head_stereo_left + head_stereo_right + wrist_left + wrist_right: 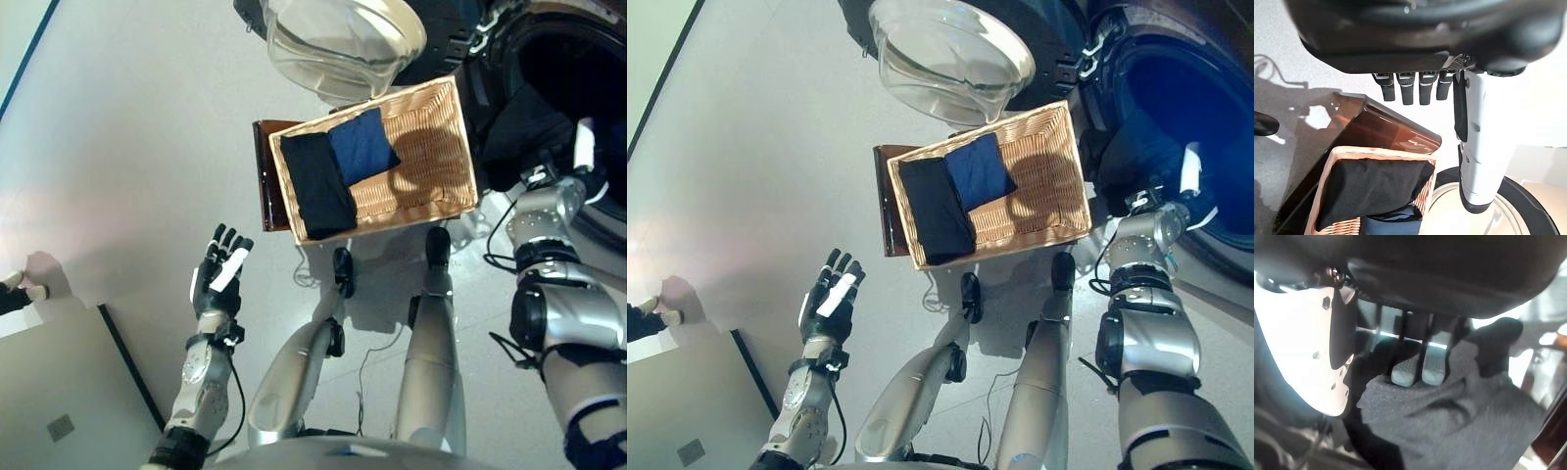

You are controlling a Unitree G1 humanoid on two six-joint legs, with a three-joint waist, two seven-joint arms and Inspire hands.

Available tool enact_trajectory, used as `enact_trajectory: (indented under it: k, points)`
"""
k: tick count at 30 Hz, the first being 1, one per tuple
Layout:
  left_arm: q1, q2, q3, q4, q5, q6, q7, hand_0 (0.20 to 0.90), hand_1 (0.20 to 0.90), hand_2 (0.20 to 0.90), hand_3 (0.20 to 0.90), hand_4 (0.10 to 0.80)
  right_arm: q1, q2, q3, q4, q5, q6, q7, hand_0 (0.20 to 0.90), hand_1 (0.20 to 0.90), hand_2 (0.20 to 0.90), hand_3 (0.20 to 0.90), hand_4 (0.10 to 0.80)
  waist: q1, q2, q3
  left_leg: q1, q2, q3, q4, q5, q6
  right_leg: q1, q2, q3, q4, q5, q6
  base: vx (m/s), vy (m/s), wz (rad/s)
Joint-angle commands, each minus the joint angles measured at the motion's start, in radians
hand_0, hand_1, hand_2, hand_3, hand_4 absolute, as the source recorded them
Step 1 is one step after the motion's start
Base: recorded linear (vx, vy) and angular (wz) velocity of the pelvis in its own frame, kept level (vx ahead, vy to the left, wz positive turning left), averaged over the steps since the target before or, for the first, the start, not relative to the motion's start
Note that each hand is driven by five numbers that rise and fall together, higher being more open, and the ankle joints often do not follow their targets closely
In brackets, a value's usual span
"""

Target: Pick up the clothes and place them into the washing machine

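- Near, robot's left: grey panel on floor; a person's feet at view edge.
- Left hand hovers over bare floor, fingers straight, released, empty; well apart from basket.
- Mid: wicker basket on brown stand; inside lie folded black cloth & blue cloth, touching.
- Far: washer w/ glass door swung open.
- Right hand at drum mouth, fingers curled onto dark grey garment, grasping it.

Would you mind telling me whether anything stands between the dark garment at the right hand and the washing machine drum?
Nothing visible does. The right hand is at the open drum with the dark garment, and the glass door is swung aside.
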Motion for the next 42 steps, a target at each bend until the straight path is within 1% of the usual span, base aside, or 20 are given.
enact_trajectory:
  k: [1,2,3,4,5,6,7,8,11,12,13,20,21,22,26,28,33,34,38,42]
  points:
    - [0.024,0.005,-0.017,-0.049,-0.031,-0.076,-0.004,0.900,0.900,0.900,0.900,0.800,-0.042,-0.116,0.013,-0.145,0.047,-0.176,0.007,0.200,0.200,0.200,0.200,0.300,-0.009,0.121,-0.027,0.059,0.019,0.008,-0.003,-0.078,-0.107,0.103,0.013,-0.006,-0.079,-0.107,-0.022,0.030,0.023,-0.01]
    - [0.026,0.005,-0.021,-0.050,-0.034,-0.074,-0.005,0.900,0.900,0.900,0.900,0.800,-0.047,-0.123,0.000,-0.152,0.054,-0.188,0.002,0.200,0.200,0.200,0.200,0.300,-0.007,0.126,-0.029,0.057,0.020,0.009,-0.003,-0.073,-0.107,0.102,0.014,-0.005,-0.083,-0.100,-0.022,0.049,0.023,0.00]
    - [0.027,0.007,-0.024,-0.044,-0.034,-0.072,-0.006,0.900,0.900,0.900,0.900,0.800,-0.059,-0.136,-0.012,-0.156,0.059,-0.202,-0.009,0.200,0.200,0.200,0.200,0.300,-0.007,0.129,-0.034,0.062,0.018,0.008,-0.003,-0.079,-0.106,0.106,0.011,-0.005,-0.082,-0.110,-0.021,0.034,0.018,0.00]
    - [0.030,0.013,-0.032,-0.044,-0.035,-0.070,-0.007,0.900,0.900,0.900,0.900,0.800,-0.088,-0.169,-0.024,-0.154,0.068,-0.217,-0.025,0.200,0.200,0.200,0.200,0.300,-0.005,0.135,-0.041,0.064,0.016,0.008,-0.003,-0.080,-0.107,0.109,0.009,-0.004,-0.082,-0.112,-0.020,0.000,0.000,0.00]
    - [0.029,0.012,-0.032,-0.044,-0.035,-0.070,-0.007,0.900,0.900,0.900,0.900,0.800,-0.090,-0.172,-0.023,-0.152,0.068,-0.217,-0.025,0.200,0.200,0.200,0.200,0.300,-0.005,0.136,-0.040,0.061,0.017,0.008,-0.003,-0.075,-0.107,0.106,0.011,-0.003,-0.083,-0.104,-0.021,0.041,0.012,0.00]
    - [0.034,0.019,-0.036,-0.042,-0.035,-0.068,-0.006,0.900,0.900,0.900,0.900,0.800,-0.123,-0.213,-0.022,-0.147,0.067,-0.221,-0.040,0.200,0.200,0.200,0.200,0.300,-0.003,0.139,-0.049,0.067,0.014,0.007,-0.003,-0.081,-0.107,0.111,0.007,-0.003,-0.079,-0.115,-0.019,0.000,0.000,0.00]
    - [0.032,0.016,-0.037,-0.043,-0.036,-0.068,-0.005,0.900,0.900,0.900,0.900,0.800,-0.129,-0.217,-0.019,-0.143,0.068,-0.220,-0.039,0.200,0.200,0.200,0.200,0.300,-0.002,0.141,-0.048,0.061,0.016,0.008,-0.003,-0.074,-0.108,0.106,0.010,-0.002,-0.082,-0.103,-0.020,0.050,0.009,0.01]
    - [0.034,0.020,-0.038,-0.043,-0.035,-0.067,-0.006,0.900,0.900,0.900,0.900,0.800,-0.140,-0.233,-0.015,-0.139,0.063,-0.219,-0.045,0.200,0.200,0.200,0.200,0.300,-0.002,0.141,-0.052,0.066,0.015,0.007,-0.003,-0.080,-0.108,0.110,0.007,-0.003,-0.080,-0.114,-0.019,0.000,0.000,0.00]
    - [0.035,0.032,-0.043,-0.044,-0.033,-0.066,-0.008,0.900,0.900,0.900,0.900,0.800,-0.194,-0.297,0.019,-0.120,0.045,-0.204,-0.062,0.200,0.200,0.200,0.200,0.300,-0.001,0.140,-0.060,0.069,0.014,0.007,-0.003,-0.081,-0.110,0.113,0.007,-0.001,-0.078,-0.116,-0.019,0.000,0.000,0.00]
    - [0.034,0.032,-0.044,-0.044,-0.034,-0.067,-0.008,0.900,0.900,0.900,0.900,0.800,-0.216,-0.317,0.034,-0.106,0.042,-0.200,-0.067,0.200,0.200,0.200,0.200,0.300,0.001,0.143,-0.062,0.065,0.016,0.009,-0.003,-0.075,-0.111,0.109,0.010,0.000,-0.080,-0.105,-0.020,0.000,0.000,0.00]
    - [0.036,0.039,-0.047,-0.047,-0.035,-0.068,-0.009,0.900,0.900,0.900,0.900,0.800,-0.238,-0.344,0.057,-0.103,0.023,-0.192,-0.073,0.200,0.200,0.200,0.200,0.300,0.000,0.137,-0.066,0.068,0.015,0.009,-0.003,-0.077,-0.112,0.111,0.012,-0.001,-0.076,-0.109,-0.020,0.000,0.000,0.00]
    - [0.036,0.046,-0.052,-0.052,-0.036,-0.070,-0.012,0.900,0.900,0.900,0.900,0.800,-0.337,-0.417,0.142,-0.084,-0.003,-0.172,-0.088,0.200,0.200,0.200,0.200,0.300,-0.003,0.132,-0.080,0.075,0.015,0.010,-0.003,-0.086,-0.114,0.117,0.010,-0.001,-0.073,-0.121,-0.019,0.018,-0.004,0.02]
    - [0.034,0.047,-0.052,-0.052,-0.036,-0.070,-0.012,0.900,0.900,0.900,0.900,0.800,-0.358,-0.428,0.156,-0.082,-0.005,-0.173,-0.092,0.200,0.200,0.200,0.200,0.300,-0.002,0.133,-0.080,0.070,0.017,0.011,-0.003,-0.079,-0.115,0.113,0.012,-0.001,-0.077,-0.110,-0.020,0.045,-0.008,0.01]
    - [0.036,0.049,-0.053,-0.050,-0.037,-0.070,-0.012,0.900,0.900,0.900,0.900,0.800,-0.375,-0.438,0.166,-0.087,-0.006,-0.176,-0.094,0.200,0.200,0.200,0.200,0.300,-0.002,0.130,-0.083,0.075,0.015,0.010,-0.003,-0.086,-0.116,0.119,0.010,-0.002,-0.076,-0.121,-0.019,0.000,0.000,0.00]
    - [0.038,0.054,-0.050,-0.057,-0.040,-0.073,-0.008,0.900,0.900,0.900,0.900,0.800,-0.440,-0.466,0.197,-0.124,0.000,-0.216,-0.114,0.200,0.200,0.200,0.200,0.300,-0.005,0.133,-0.087,0.071,0.016,0.009,-0.003,-0.080,-0.117,0.116,0.011,0.000,-0.079,-0.112,-0.019,0.000,0.000,0.00]
    - [0.039,0.059,-0.049,-0.056,-0.040,-0.075,-0.005,0.900,0.900,0.900,0.900,0.800,-0.468,-0.472,0.192,-0.183,0.020,-0.270,-0.118,0.200,0.200,0.200,0.200,0.300,-0.008,0.136,-0.093,0.073,0.013,0.006,-0.003,-0.083,-0.117,0.118,0.011,-0.001,-0.077,-0.118,-0.017,0.000,0.000,0.00]
    - [0.039,0.062,-0.044,-0.055,-0.039,-0.080,0.001,0.900,0.900,0.900,0.900,0.800,-0.482,-0.482,0.187,-0.232,0.008,-0.315,-0.149,0.200,0.200,0.200,0.200,0.300,-0.009,0.137,-0.102,0.073,0.012,0.004,-0.003,-0.083,-0.117,0.118,0.009,-0.002,-0.080,-0.116,-0.017,0.031,0.011,-0.02]
    - [0.047,0.068,-0.041,-0.051,-0.039,-0.082,0.009,0.900,0.900,0.900,0.900,0.800,-0.499,-0.503,0.180,-0.259,0.005,-0.356,-0.177,0.200,0.200,0.200,0.200,0.300,-0.010,0.134,-0.111,0.078,0.009,0.002,-0.003,-0.090,-0.117,0.123,0.005,-0.001,-0.077,-0.128,-0.015,0.000,0.000,0.00]
    - [0.051,0.073,-0.041,-0.049,-0.036,-0.083,0.008,0.900,0.900,0.900,0.900,0.800,-0.519,-0.523,0.183,-0.269,-0.002,-0.376,-0.202,0.200,0.200,0.200,0.200,0.300,-0.008,0.133,-0.118,0.073,0.008,-0.001,-0.003,-0.084,-0.118,0.121,0.006,-0.001,-0.081,-0.117,-0.016,0.017,0.004,0.00]
    - [0.051,0.078,-0.042,-0.049,-0.031,-0.085,0.008,0.900,0.900,0.900,0.900,0.800,-0.516,-0.547,0.191,-0.238,-0.020,-0.359,-0.226,0.200,0.200,0.200,0.200,0.300,-0.011,0.130,-0.120,0.071,0.006,-0.001,-0.003,-0.086,-0.119,0.119,0.008,0.001,-0.081,-0.117,-0.017,0.011,0.000,0.02]
